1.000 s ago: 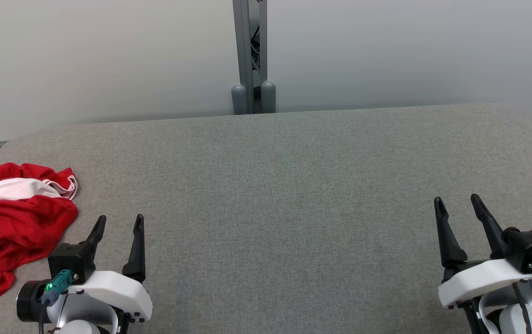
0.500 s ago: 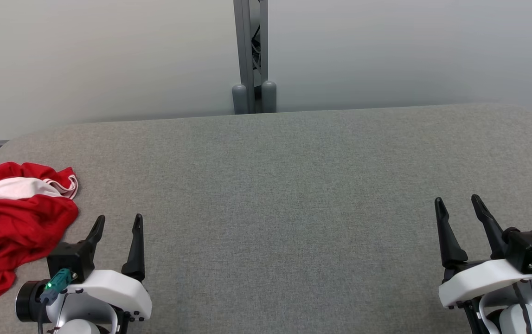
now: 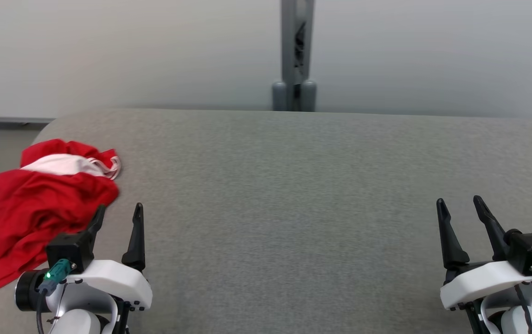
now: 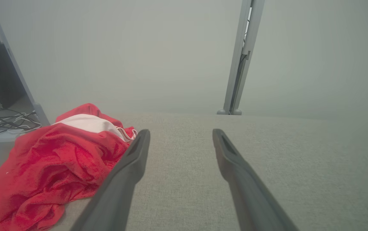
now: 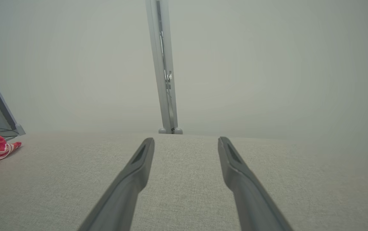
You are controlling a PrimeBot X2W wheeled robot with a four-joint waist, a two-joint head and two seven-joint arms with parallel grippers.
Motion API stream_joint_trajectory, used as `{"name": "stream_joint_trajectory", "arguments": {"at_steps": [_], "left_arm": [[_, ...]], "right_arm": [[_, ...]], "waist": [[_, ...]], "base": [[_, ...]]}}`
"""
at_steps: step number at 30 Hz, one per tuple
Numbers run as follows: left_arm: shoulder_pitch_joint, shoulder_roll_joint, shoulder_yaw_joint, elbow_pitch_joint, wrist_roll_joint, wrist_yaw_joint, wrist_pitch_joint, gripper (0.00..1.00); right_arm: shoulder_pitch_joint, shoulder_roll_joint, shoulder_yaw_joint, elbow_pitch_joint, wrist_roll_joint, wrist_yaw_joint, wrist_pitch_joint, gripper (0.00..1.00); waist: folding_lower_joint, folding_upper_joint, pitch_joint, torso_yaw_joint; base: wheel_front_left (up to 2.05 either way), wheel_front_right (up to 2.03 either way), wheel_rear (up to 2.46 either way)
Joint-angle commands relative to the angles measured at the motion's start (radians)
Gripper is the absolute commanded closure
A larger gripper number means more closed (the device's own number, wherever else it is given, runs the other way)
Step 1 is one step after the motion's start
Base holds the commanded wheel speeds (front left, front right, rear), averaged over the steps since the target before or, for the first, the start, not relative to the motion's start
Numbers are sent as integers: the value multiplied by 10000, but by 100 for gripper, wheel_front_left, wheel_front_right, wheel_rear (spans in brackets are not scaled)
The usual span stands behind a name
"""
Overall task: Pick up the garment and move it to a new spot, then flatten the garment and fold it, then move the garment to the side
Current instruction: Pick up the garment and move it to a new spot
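Where grey woven tbl (image 3: 293, 195) rounds off | garment (image 3: 38, 206) crumpled, red/wht, soft folds

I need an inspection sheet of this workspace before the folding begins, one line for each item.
Surface: grey fabric table, flat, with rounded corners.
Job's things: red garment with a white part, crumpled at the table's left end.
Clutter: nothing seen.
Grippers: left gripper open, empty, close beside the garment; right gripper open, empty, over bare fabric.
Cables: loose cables on the floor left of the table.
Surroundings: pale wall, grey post behind the table.
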Motion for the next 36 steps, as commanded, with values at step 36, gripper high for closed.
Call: {"name": "stream_joint_trajectory", "arguments": {"at_steps": [36], "left_arm": [[-38,266,426,-10,-690,313,-282,0]], "right_arm": [[-479,-9,921,408,160,-1,-129,0]], "waist": [[0,0,202,3838]], "base": [[0,0,0]]}}
